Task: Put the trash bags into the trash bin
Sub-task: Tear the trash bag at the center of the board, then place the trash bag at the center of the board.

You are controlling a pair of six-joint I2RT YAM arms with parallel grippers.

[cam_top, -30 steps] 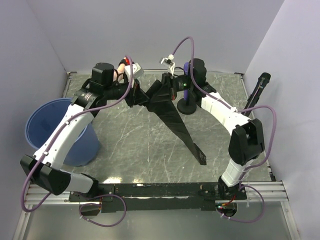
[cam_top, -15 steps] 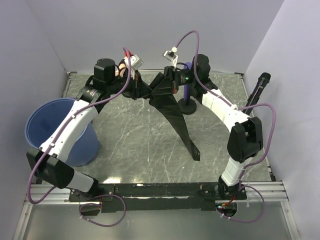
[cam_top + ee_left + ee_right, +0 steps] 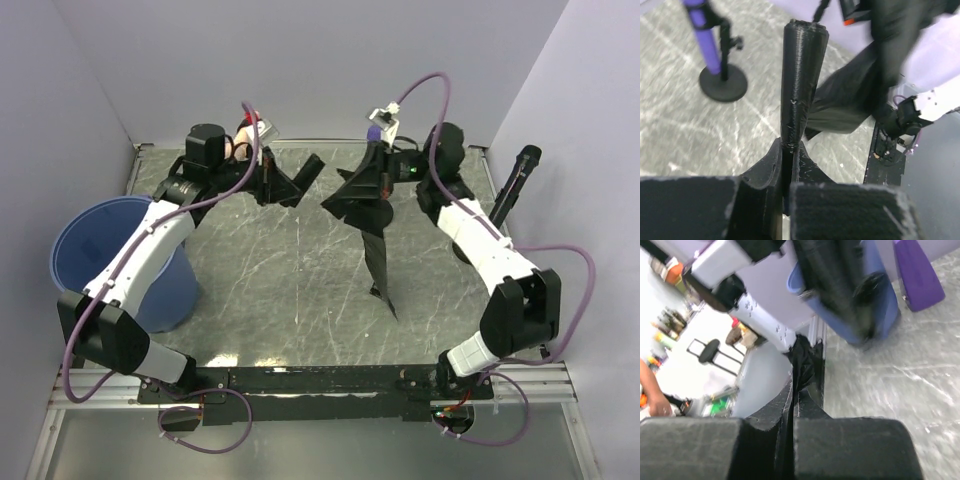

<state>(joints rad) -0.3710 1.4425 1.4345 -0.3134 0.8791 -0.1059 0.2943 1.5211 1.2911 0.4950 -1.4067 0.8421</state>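
The blue trash bin [image 3: 88, 248] stands at the table's left edge under my left arm, and shows blurred in the right wrist view [image 3: 875, 295]. My left gripper [image 3: 283, 185] is at the back centre, shut on a short rolled black trash bag [image 3: 306, 168]. That bag sticks up from the jaws in the left wrist view [image 3: 799, 85], where the gripper [image 3: 790, 150] clamps its base. My right gripper [image 3: 372, 185], a short gap to the right, is shut on a long black trash bag [image 3: 378, 255] that hangs down to the table. Its crumpled end shows above the gripper [image 3: 802, 385] in the right wrist view [image 3: 804, 362].
A purple post on a round black base [image 3: 722, 84] stands at the back of the table near the right gripper. A black rod [image 3: 515, 185] leans at the right wall. Side walls close in the table on the left and right.
The two grippers held one joined black mass. My right gripper has swung right, and the mass has parted into a short piece in the left gripper and a long hanging piece in the right.
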